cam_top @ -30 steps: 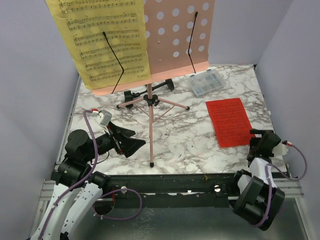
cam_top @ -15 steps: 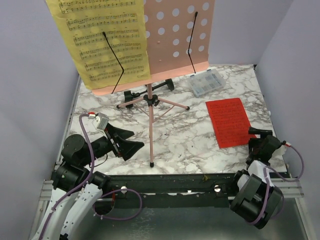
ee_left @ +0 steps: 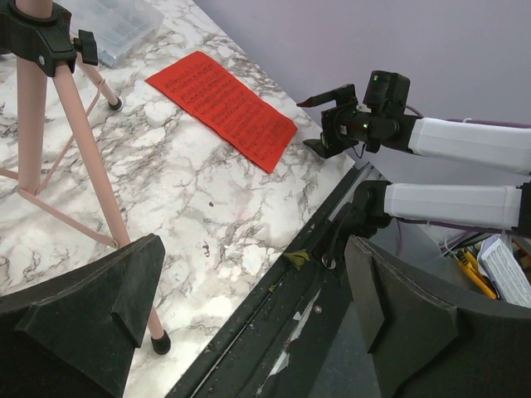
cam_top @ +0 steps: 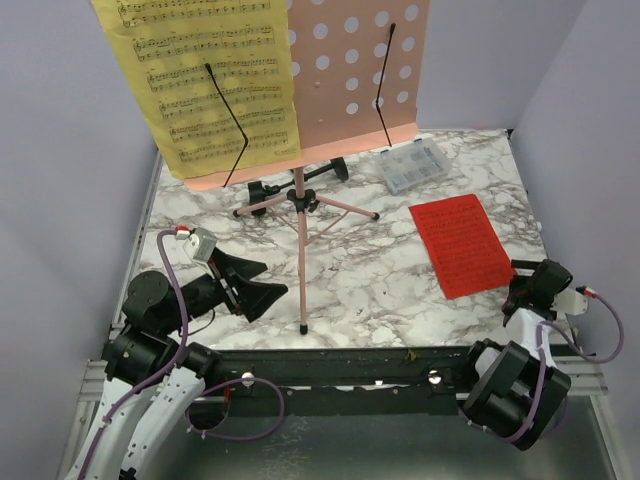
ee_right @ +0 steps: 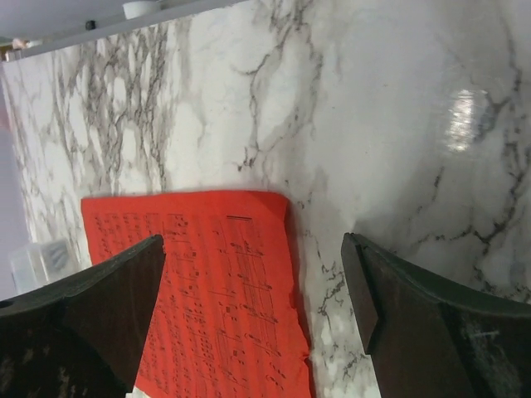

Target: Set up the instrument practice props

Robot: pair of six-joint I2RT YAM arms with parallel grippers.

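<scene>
Left pincer (cam_top: 262, 281) gapes wide and empty, near-left of the pink music stand (cam_top: 300, 232). Right pincer (cam_top: 514, 282), also wide open and empty, sits near-right of the stand, just beside the red page (cam_top: 461, 244) lying flat on the tabletop (cam_top: 380, 292). The yellow page (cam_top: 210, 85) rests on the stand's left half.

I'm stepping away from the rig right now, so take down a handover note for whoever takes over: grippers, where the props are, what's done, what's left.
Left gripper: open, empty, hovering at near left.
Right gripper: open, empty, by the red page's near right corner.
Done: yellow page sits on the left half of the pink music stand, behind a wire clip.
Left: red page lies flat on the table; it probably goes on the stand's bare right half.
Microphone: behind the tripod legs, partly hidden; can't tell if upright.
</scene>
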